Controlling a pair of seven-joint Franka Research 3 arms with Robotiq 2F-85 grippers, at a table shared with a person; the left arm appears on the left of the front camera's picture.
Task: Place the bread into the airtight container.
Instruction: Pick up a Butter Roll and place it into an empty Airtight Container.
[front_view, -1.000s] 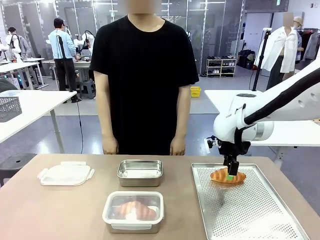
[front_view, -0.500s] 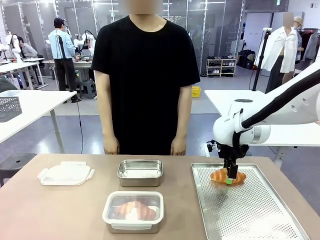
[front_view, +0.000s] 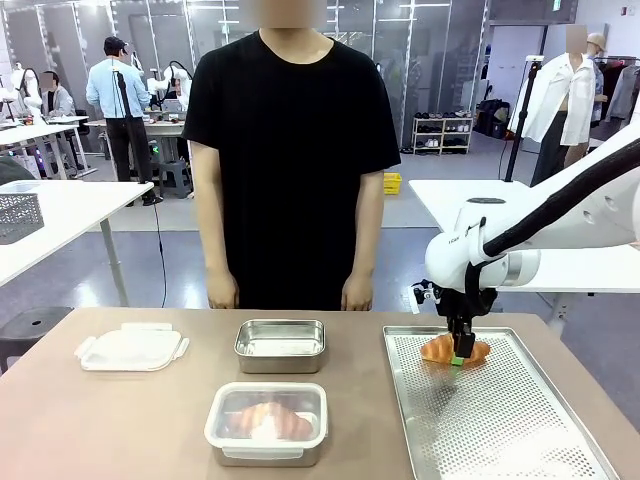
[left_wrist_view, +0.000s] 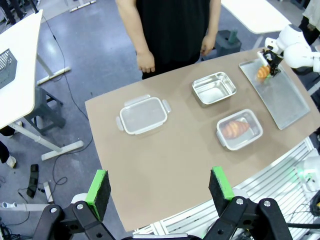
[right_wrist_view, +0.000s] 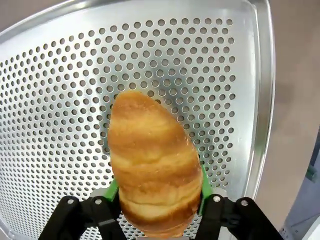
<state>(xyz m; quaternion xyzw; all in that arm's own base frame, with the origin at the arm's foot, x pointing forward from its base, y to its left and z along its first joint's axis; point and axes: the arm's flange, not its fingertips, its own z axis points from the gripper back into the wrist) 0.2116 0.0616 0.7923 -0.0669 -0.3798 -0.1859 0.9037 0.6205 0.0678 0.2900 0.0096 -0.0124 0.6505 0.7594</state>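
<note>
**Bread held at the tray's far end**

Our right gripper (front_view: 461, 352) is clamping the bread (front_view: 438, 349) between its green pads at the far end of the perforated tray (front_view: 500, 430); we cannot tell whether the bread is touching the metal. Our left gripper (left_wrist_view: 160, 185) is hanging high above the table, fingers spread wide. The airtight container (front_view: 265, 456) is sitting uncovered with nothing inside, its lid (front_view: 130, 350) lying well apart.

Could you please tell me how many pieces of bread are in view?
2. One croissant is gripped by the right pincer over the perforated tray; another lies in the clear container.
</note>
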